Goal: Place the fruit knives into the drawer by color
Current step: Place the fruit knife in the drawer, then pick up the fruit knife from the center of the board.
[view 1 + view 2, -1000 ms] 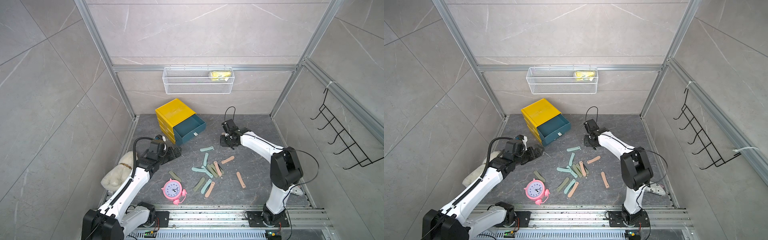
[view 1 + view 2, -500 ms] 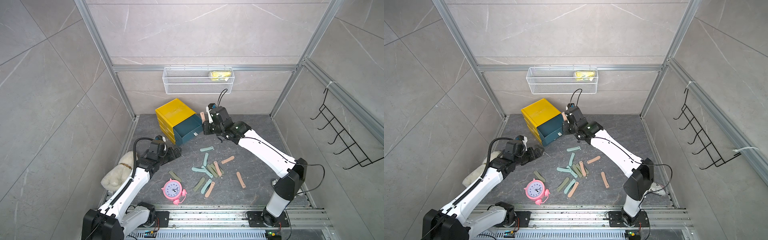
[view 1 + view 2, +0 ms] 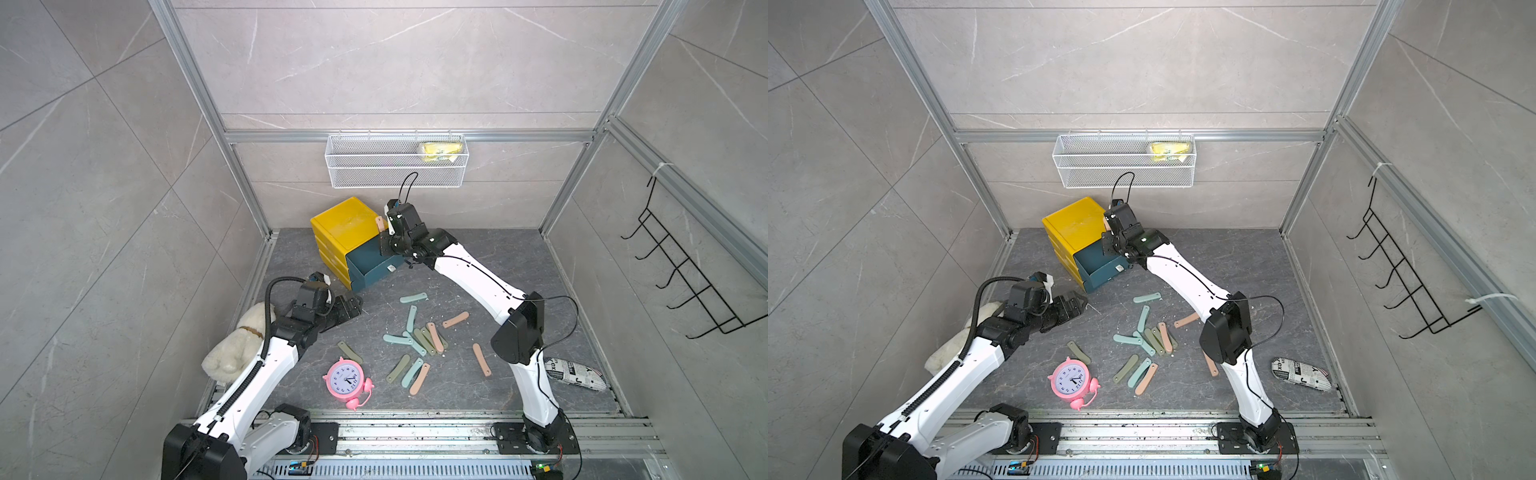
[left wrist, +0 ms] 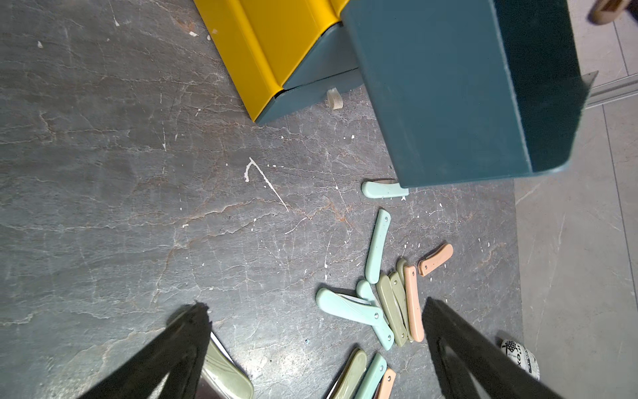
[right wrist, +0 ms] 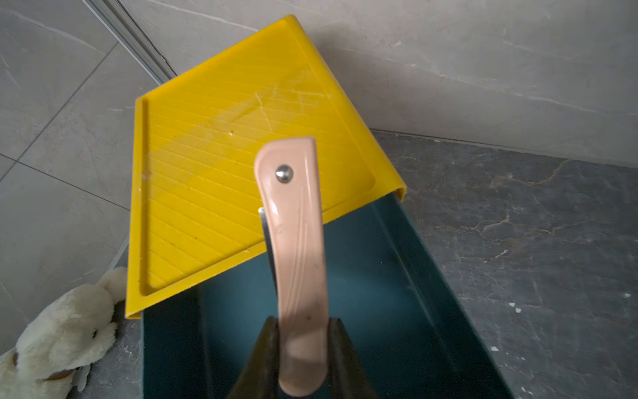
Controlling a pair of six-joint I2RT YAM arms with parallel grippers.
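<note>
A yellow cabinet [image 3: 340,222] stands at the back with its teal drawer [image 3: 370,270] pulled out. My right gripper [image 5: 303,331] is shut on a pink fruit knife [image 5: 297,241] that sticks up over the open drawer [image 5: 397,276]; its tip shows in a top view [image 3: 379,224]. Several folded fruit knives in teal, olive and pink lie in a loose pile [image 3: 419,338] on the floor. My left gripper [image 3: 353,305] hovers open and low, left of the pile, nothing between its fingers. An olive knife [image 4: 228,373] lies by one of its fingers.
A pink alarm clock [image 3: 347,380] stands near the front rail. A white plush toy [image 3: 237,349] lies by the left wall and a newsprint pouch [image 3: 575,374] at the right. A wire basket [image 3: 395,166] and a hook rack [image 3: 685,282] hang on the walls.
My right arm has swung from the floor right of the drawer up and left, carrying the pink knife over the open drawer. The left arm has stayed put.
</note>
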